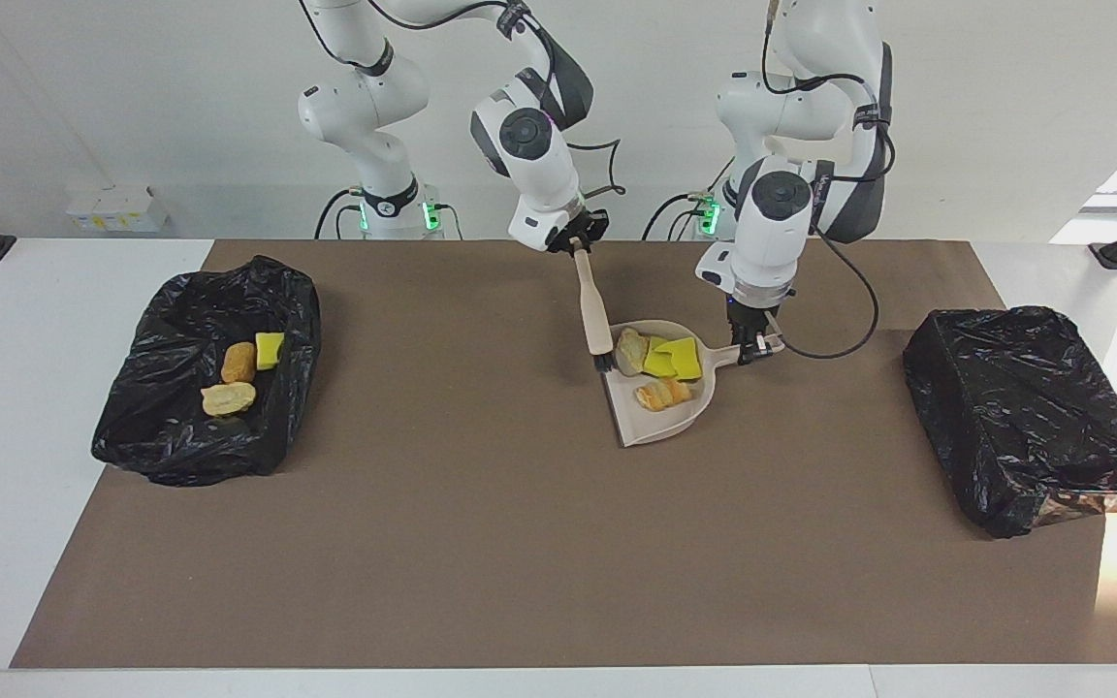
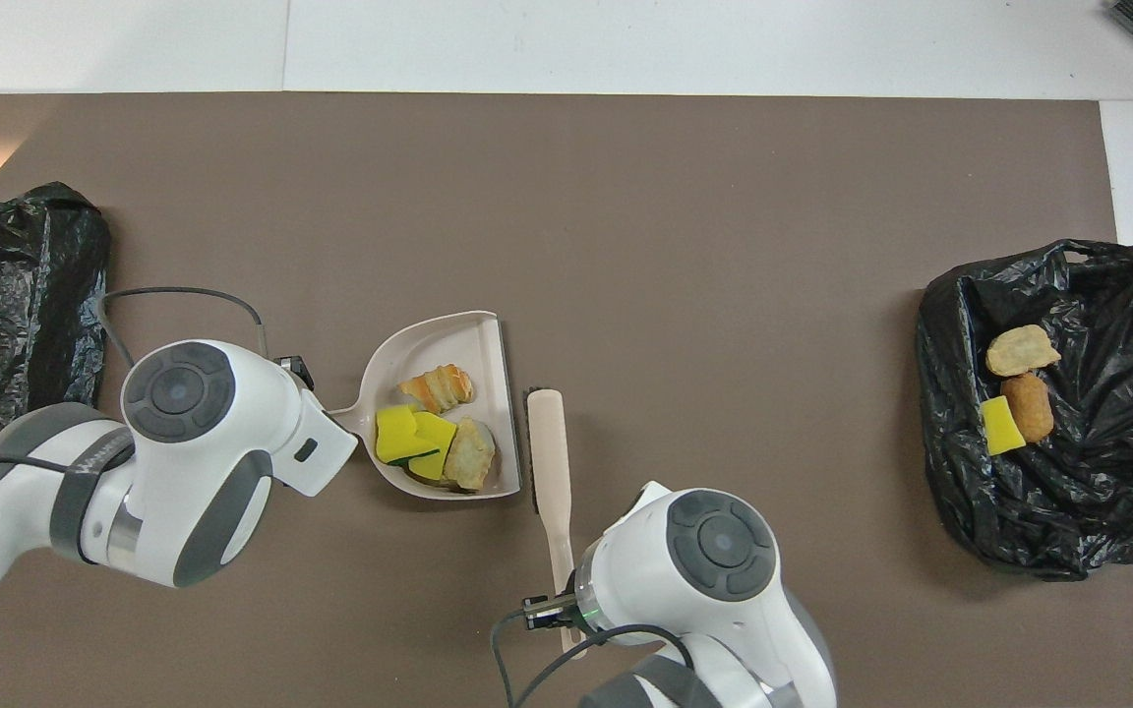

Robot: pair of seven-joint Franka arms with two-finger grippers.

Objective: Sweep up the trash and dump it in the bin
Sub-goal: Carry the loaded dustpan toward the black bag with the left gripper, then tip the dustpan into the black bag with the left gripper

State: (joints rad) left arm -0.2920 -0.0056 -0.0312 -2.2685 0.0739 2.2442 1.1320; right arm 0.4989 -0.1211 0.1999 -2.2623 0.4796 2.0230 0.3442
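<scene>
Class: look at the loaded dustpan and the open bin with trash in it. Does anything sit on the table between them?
Only the brush, held by the right gripper beside the dustpan. Otherwise bare mat up to the bin.

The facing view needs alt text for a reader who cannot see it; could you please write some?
The left pincer holds a beige dustpan carrying four trash pieces; the right pincer holds a brush at the pan's lip. Three more pieces lie in the open black bin.
</scene>
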